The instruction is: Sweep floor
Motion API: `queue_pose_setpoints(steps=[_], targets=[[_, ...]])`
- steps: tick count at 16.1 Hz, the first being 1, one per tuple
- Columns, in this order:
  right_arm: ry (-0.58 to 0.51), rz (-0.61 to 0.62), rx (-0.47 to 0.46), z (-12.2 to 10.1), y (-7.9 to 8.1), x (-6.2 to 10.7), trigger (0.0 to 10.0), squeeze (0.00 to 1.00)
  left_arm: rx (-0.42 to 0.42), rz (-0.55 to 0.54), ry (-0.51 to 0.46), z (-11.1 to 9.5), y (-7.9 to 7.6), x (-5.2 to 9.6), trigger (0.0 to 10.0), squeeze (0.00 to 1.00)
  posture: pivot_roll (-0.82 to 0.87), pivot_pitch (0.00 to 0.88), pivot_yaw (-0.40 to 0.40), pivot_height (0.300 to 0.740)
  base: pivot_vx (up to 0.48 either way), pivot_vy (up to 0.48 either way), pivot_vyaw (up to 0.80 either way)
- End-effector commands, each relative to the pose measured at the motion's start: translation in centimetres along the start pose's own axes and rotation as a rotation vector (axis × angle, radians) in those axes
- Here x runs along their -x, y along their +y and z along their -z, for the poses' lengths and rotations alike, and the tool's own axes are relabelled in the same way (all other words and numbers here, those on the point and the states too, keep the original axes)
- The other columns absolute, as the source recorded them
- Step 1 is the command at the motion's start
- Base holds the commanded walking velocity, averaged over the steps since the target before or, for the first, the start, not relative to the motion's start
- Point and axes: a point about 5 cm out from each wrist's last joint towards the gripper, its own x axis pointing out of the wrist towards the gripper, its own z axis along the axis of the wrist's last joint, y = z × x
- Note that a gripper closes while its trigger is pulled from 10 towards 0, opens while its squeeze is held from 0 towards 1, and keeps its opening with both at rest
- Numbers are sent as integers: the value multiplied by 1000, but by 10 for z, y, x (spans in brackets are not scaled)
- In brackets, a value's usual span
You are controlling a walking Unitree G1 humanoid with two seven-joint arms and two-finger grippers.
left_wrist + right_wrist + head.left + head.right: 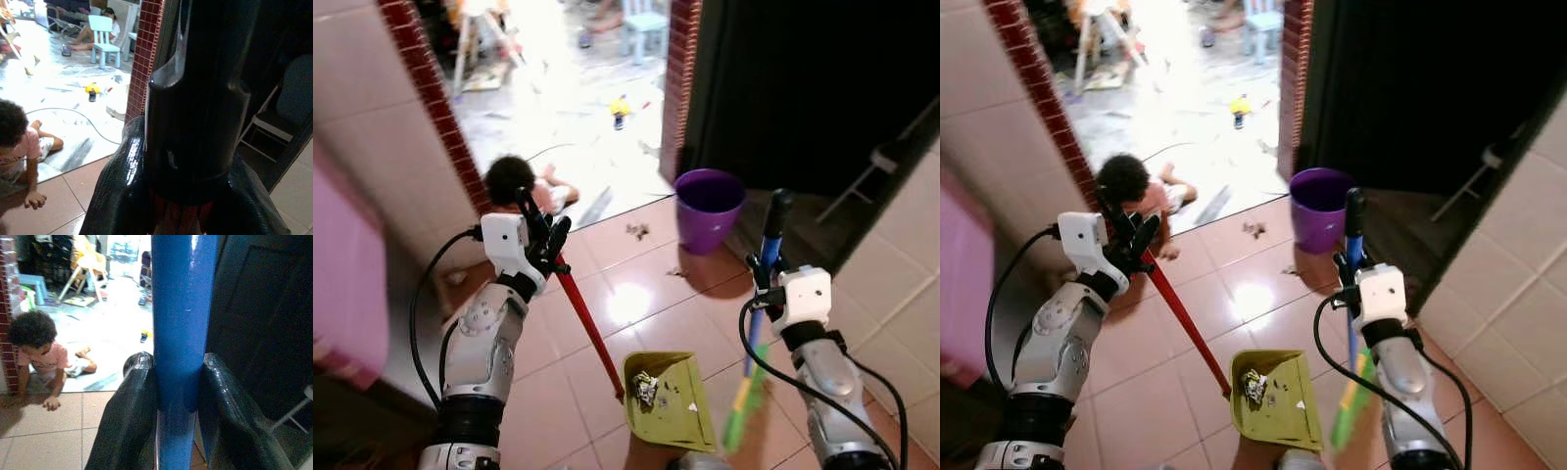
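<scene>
A yellow-green dustpan (677,406) rests on the tiled floor with crumpled debris (646,388) inside it. Its long red handle (587,328) slants up to my left gripper (540,245), which is shut on the handle's black top. In the left wrist view the black grip (195,98) stands between the fingers (117,196). My right gripper (766,284) is shut on the blue broom handle (771,245); the broom's green bristles (744,411) reach the floor right of the dustpan. The right wrist view shows the blue handle (181,333) clamped between both fingers (129,416).
A purple bucket (709,208) stands ahead by the dark doorway. Scraps (637,231) lie on the tiles near it. A child (524,186) sits on the floor at the brick-edged opening (440,117). A folding chair (881,166) sits in the dark room at right.
</scene>
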Motion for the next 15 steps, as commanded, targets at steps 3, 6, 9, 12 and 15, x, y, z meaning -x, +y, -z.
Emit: queue_pose_setpoints(steps=[3,6,9,12,15], targets=[[-87,-37,-28,-18,17,-8,10000,0,-34,-39,-17,0,13,7,10000,0,-129,0,72,740,350,280,0],[-123,-50,-84,-28,26,-9,10000,0,-99,-78,-9,5,22,17,10000,0,-121,0,63,740,335,341,0],[-126,-3,-66,-27,31,-6,10000,0,-178,-108,-2,11,27,35,10000,0,-107,0,50,740,324,355,0],[-109,14,-68,-24,37,-4,10000,0,-196,-147,6,17,28,44,10000,0,-93,0,44,740,206,214,0],[-97,13,-70,-22,39,-8,10000,0,-100,-235,-13,13,30,46,10000,0,-61,0,19,740,0,0,0]])
